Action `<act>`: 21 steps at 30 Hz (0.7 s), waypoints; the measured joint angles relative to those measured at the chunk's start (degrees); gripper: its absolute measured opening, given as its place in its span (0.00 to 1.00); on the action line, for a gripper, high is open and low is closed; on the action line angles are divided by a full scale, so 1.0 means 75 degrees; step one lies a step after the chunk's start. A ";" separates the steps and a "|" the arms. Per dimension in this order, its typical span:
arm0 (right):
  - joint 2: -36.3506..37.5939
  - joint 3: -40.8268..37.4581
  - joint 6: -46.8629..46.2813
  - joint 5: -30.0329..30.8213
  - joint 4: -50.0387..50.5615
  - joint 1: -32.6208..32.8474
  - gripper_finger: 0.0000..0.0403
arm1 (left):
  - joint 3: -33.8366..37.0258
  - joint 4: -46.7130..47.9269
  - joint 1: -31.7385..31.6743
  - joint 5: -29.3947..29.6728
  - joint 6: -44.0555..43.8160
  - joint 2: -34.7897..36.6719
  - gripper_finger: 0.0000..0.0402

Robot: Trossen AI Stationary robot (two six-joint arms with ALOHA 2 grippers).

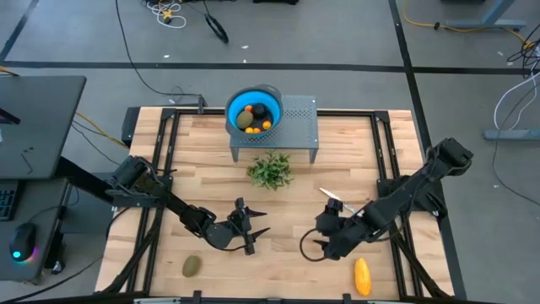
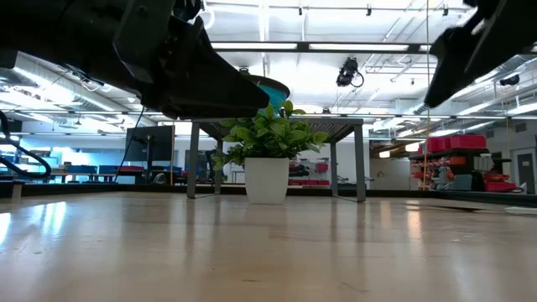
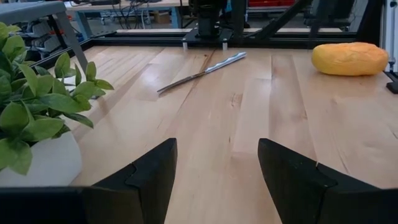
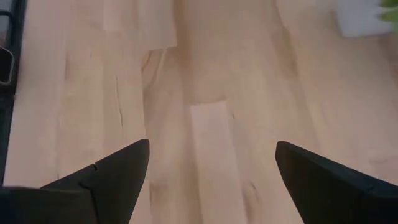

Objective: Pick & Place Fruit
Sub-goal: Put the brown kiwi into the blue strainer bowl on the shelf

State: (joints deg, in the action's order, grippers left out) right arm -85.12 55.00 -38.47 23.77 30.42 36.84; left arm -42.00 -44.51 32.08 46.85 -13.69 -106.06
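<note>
Both claws, left gripper (image 1: 253,230) and right gripper (image 1: 319,236), gape empty near the front edge; next, grasp the yellow oblong fruit (image 1: 362,275) near the front-right corner.

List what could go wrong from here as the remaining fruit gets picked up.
1. The right end effector, open and empty, hangs close to the knife; a sweep toward the yellow fruit might knock the knife.
2. The yellow fruit lies near the table's front edge; a poor grip could push it off.
3. The open left end effector faces the right one, and the green fruit lies the other way; both arms moving might collide.
</note>
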 joint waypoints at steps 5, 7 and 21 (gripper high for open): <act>-0.0003 -0.1078 0.0571 0.0030 -0.2184 -0.0025 0.89 | -0.0019 0.0010 0.0000 -0.0014 -0.0225 0.0000 0.58; -0.0004 -0.1438 0.1040 0.0032 -0.2928 -0.0076 0.89 | -0.0089 0.0012 0.0016 -0.0238 -0.0324 0.0000 0.58; -0.0003 -0.2579 0.4310 0.0032 -0.5586 -0.0974 0.89 | -0.3979 0.9966 0.0889 -0.2398 -0.3909 0.0912 0.58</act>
State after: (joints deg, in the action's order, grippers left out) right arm -85.14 35.66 -6.14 24.01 -11.48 29.53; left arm -71.84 30.24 38.74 28.87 -43.01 -99.22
